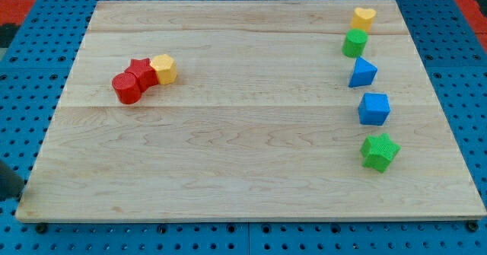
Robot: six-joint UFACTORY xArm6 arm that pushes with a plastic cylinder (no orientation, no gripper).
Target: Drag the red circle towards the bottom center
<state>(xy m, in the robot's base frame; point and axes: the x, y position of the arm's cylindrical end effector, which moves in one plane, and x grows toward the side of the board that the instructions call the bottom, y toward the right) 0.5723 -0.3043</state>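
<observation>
The red circle [127, 88] lies on the wooden board [228, 164] at the view's upper left. It touches a red star [141, 72] on its upper right, and a yellow hexagon [163, 69] sits against the star's right side. The three form a short row slanting up to the right. My tip does not show clearly. A dark shape [9, 183] sits at the view's left edge, off the board's bottom left corner, far below and left of the red circle. I cannot tell if it is my rod.
A column of blocks runs down the view's right side: a yellow heart [364, 17], a green block [354, 43], a blue triangle [362, 72], a blue block [374, 108] and a green star [380, 151]. Blue pegboard surrounds the board.
</observation>
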